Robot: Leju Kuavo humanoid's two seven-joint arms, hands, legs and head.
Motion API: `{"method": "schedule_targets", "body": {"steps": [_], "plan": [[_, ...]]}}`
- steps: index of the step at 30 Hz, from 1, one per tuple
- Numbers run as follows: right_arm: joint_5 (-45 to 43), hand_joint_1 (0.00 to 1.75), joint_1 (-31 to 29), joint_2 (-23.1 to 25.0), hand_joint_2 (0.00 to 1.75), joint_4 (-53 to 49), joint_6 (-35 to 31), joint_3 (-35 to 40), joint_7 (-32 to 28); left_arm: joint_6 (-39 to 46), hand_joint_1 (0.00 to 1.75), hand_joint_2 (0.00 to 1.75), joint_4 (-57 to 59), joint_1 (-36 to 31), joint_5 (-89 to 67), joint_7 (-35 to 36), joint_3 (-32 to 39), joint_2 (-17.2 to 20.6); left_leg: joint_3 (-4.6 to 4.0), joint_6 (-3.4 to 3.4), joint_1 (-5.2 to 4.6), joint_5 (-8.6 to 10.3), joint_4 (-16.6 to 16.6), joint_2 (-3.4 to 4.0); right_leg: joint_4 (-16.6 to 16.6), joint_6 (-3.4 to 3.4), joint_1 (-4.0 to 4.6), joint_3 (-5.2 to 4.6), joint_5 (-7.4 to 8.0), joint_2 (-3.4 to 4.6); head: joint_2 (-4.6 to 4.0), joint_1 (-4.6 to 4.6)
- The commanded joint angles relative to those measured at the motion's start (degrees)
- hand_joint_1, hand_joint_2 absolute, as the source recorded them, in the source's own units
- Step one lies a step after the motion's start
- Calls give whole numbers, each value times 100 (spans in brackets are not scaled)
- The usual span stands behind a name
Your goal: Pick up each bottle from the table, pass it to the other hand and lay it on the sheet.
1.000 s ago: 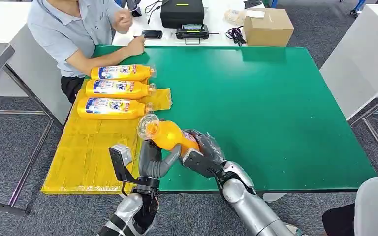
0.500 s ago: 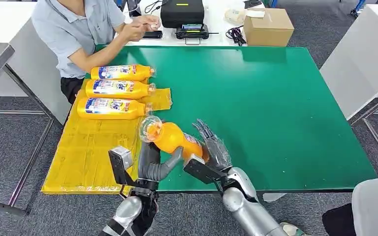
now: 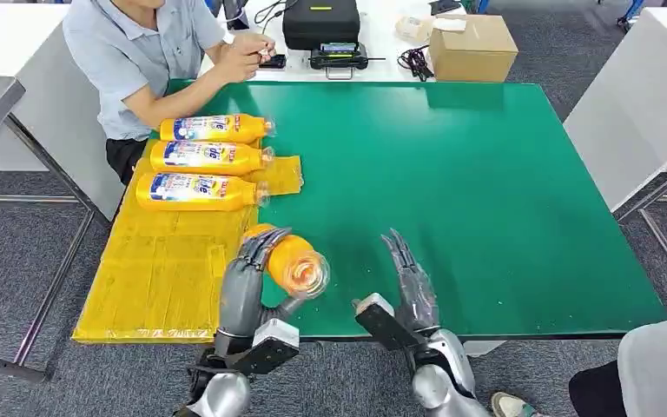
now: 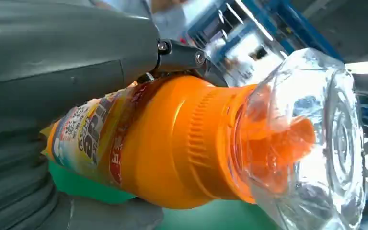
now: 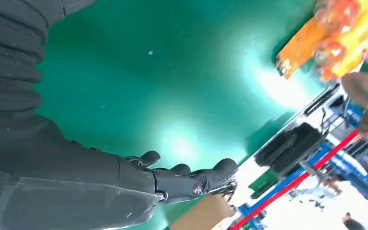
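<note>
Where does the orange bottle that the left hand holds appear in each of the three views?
Head view: the orange bottle is low, left of centre, in the left hand.
Left wrist view: the bottle spans the centre.
Right wrist view: not in it.
Shared landmark: the green table.

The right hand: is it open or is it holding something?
Open. The right hand holds nothing, with fingers straight and apart above the green table; the bottle is gripped by the left hand.
</note>
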Motion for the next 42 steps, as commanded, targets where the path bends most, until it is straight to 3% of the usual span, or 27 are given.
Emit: {"method": "schedule_targets", "body": {"steps": [1, 3, 4, 5, 9, 18, 23, 25, 28, 29, 30, 31, 42], "plan": [[-36, 0, 120, 275, 175, -52, 242, -589, -94, -9, 175, 175, 215, -97, -2238, 1124, 530, 247, 28, -18, 12, -10, 0, 7, 0, -21, 13, 27, -8, 3, 0, 0], [-19, 0, 140, 321, 175, -73, 287, -650, -110, -9, 175, 175, 375, -213, -3175, 1812, 388, 403, 32, -16, 10, -10, -4, 12, -5, -20, 11, 28, -6, 9, 0, 0], [-18, 0, 136, 321, 175, -76, 290, -654, -112, -9, 175, 175, 407, -238, -3175, 1822, 380, 423, 15, -9, 2, 0, -6, 3, -4, -10, 3, 11, -1, 1, 0, 2], [-10, 0, 125, 341, 175, -75, 314, -694, -122, -67, 175, 175, 590, -360, -3869, 2344, 314, 517, 32, -17, 9, -8, -5, 9, -3, -20, 10, 28, -7, 4, 0, 0], [-2, 0, 93, 367, 175, -44, 403, -783, -114, -556, 175, 175, 1005, -661, -4363, 2898, 176, 647, 23, -11, 5, -2, -7, 1, -4, -14, 6, 19, -4, -2, 0, 0], [18, 0, -85, 440, 175, 168, 602, -836, -130, -1315, 171, 175, 2131, -1476, -4603, 3385, -24, 761, 21, -12, 7, -1, -4, -1, -4, -14, 7, 21, -3, -4, 0, 0], [16, 0, -105, 443, 175, 220, 617, -837, -130, -1326, 175, 175, 2293, -1550, -4599, 3395, -37, 746, 30, -15, 11, -8, -1, 8, -3, -18, 12, 29, -6, 3, 0, 2], [15, 0, -139, 473, 175, 275, 655, -868, -130, -1717, 168, 175, 2647, -1777, -4603, 3615, -121, 743, 30, -14, 9, -7, -2, 6, -2, -17, 10, 28, -7, 2, 0, 2], [-9, 0, -176, 514, 175, 332, 704, -919, -130, -1945, 140, 175, 3041, -2042, -4603, 3881, -273, 749, 29, -14, 11, -4, -3, -1, -5, -16, 11, 31, -5, -5, 0, 2], [-12, 0, -181, 523, 175, 351, 713, -929, -130, -2036, 72, 175, 3178, -2112, -4603, 3887, -259, 708, 16, -9, 6, 1, -3, 0, -3, -10, 6, 16, 0, -3, 0, 2], [-19, 0, -186, 534, 175, 371, 726, -946, -131, -2141, 17, 175, 3311, -2186, -4603, 3919, -262, 679, 24, -11, 8, -1, -4, 2, -4, -13, 8, 24, -1, 0, 0, 2], [-17, 0, -186, 539, 175, 385, 735, -956, -131, -2193, 2, 175, 3387, -2218, -4598, 3944, -237, 644, 15, -7, 4, 2, -4, 3, -3, -8, 4, 14, 1, 1, 0, 2], [-38, 0, -201, 528, 175, 391, 818, -1094, -133, -2707, 0, 175, 3998, -2433, -4319, 3931, -3, 485, 53, -14, 9, -2, -4, 18, -5, -17, 9, 51, 4, 15, 0, 0]]}}
